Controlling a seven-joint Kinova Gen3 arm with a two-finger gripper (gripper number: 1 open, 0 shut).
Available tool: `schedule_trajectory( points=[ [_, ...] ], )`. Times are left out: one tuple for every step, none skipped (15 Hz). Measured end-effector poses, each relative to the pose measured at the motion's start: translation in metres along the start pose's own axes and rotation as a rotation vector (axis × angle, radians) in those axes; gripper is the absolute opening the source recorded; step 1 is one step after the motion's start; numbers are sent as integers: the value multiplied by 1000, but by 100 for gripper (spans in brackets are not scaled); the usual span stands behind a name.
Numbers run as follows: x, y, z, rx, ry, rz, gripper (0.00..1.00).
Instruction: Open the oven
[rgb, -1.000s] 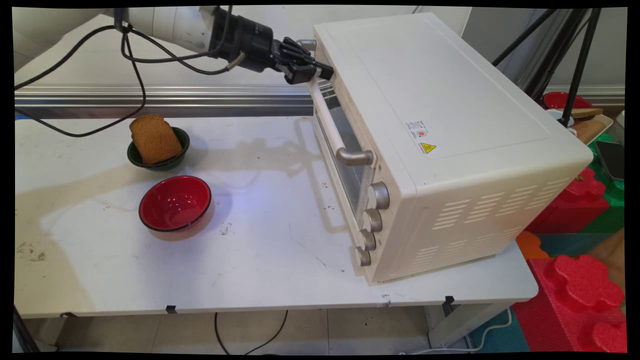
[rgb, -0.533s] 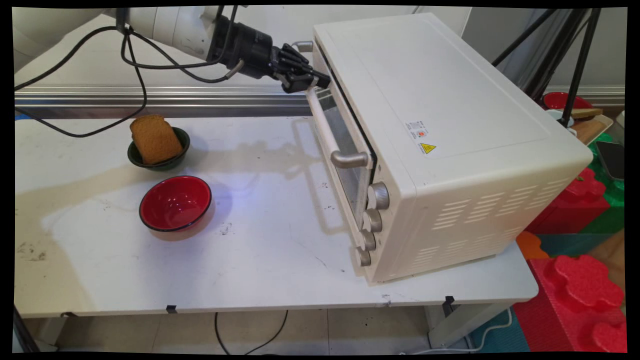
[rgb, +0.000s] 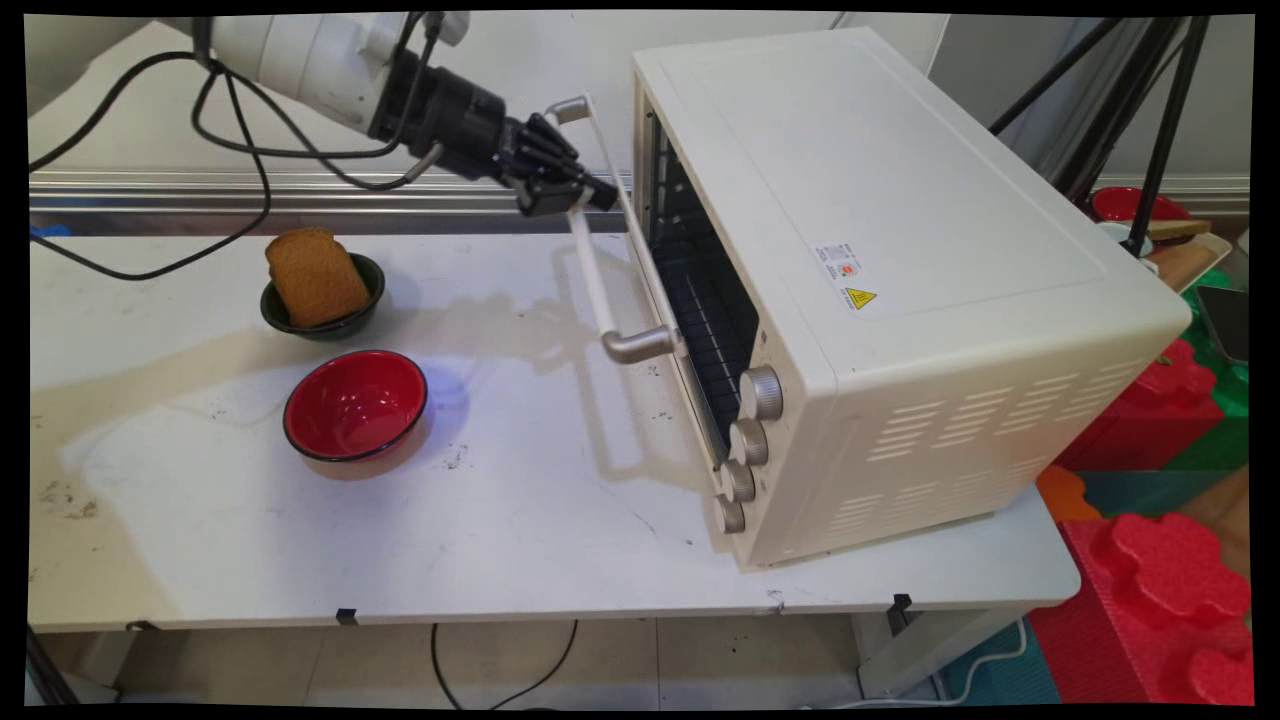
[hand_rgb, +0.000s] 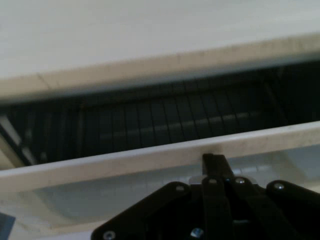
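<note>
Me on the oven door handle, door part-way down

Near to far on the table (rgb: 500, 560): four knobs (rgb: 748, 440), one red bowl (rgb: 355, 405), one dark green bowl (rgb: 365, 312) holding one slice of bread (rgb: 315, 277), one oven (rgb: 900, 250). My gripper (rgb: 575, 197) has its fingers closed round the middle of the handle (rgb: 595, 270), rack (rgb: 710, 310) showing behind. I'd judge the pull should follow the hinge's arc, wrist square to the bar, since the grip may twist.
</note>
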Motion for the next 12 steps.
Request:
schedule_trajectory(
  points=[
    [-4, 1, -3, -7, -16, 3, 0],
    [-9, 3, -7, -13, -34, 4, 0],
    [-15, 5, -13, -16, -52, 3, 0],
    [-20, 7, -17, -21, -68, 4, 0],
    [-26, 8, -21, -26, -87, 3, 0],
    [-30, 9, -23, -36, -103, 6, 0],
    [-35, 10, -26, -39, -116, 7, 0],
    [-35, 9, -22, -49, -123, 13, 0],
    [-42, 10, -25, -51, -135, 12, 0],
    [-46, 11, -26, -51, -140, 11, 0],
    [-52, 13, -28, -51, -149, 9, 0],
    [-59, 16, -32, -48, -155, 4, 0]
  ],
)
